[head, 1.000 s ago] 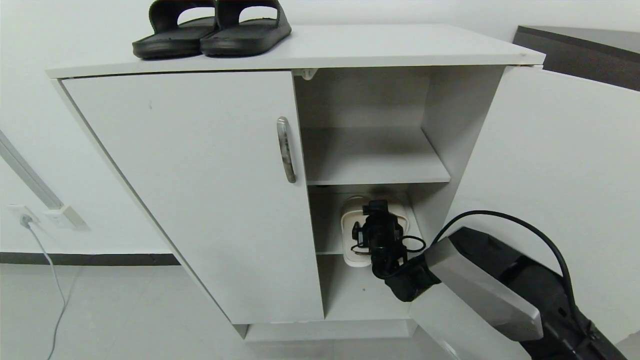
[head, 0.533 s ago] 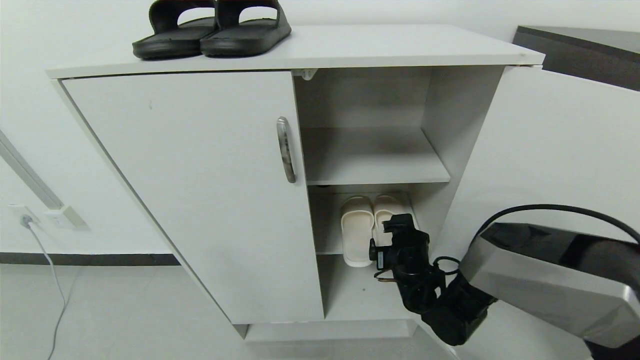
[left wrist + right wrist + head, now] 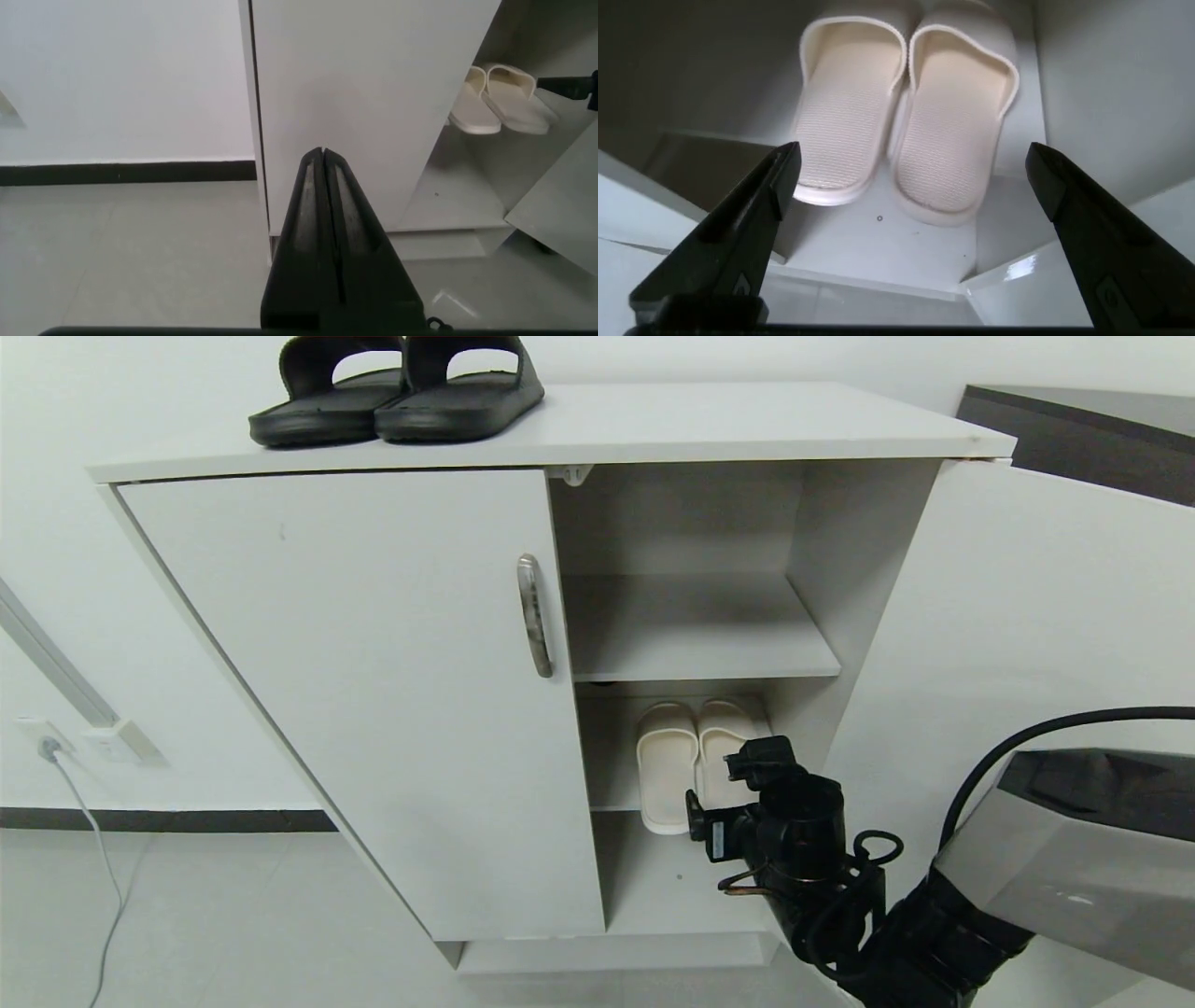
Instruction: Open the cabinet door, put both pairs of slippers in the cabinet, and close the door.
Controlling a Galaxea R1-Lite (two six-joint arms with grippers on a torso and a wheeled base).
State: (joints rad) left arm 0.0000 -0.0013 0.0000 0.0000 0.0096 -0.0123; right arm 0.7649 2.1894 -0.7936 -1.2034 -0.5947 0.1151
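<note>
Right pincer [image 3: 912,154] spread and empty just off the cream slippers [image 3: 668,765] at the lower shelf's [image 3: 611,800] front edge, so a careless swing could drag them out; black slippers [image 3: 397,397] on the cabinet top [image 3: 747,420], far left, could get shoved off by a poor grab.

Two black slippers [image 3: 448,406], two cream slippers [image 3: 667,761], one cabinet [image 3: 355,691].

Wall socket [image 3: 42,744] low on the white wall, grey cable [image 3: 108,863] dangling from it down to the tiled floor [image 3: 233,915], dark baseboard [image 3: 187,819] just below the socket.
</note>
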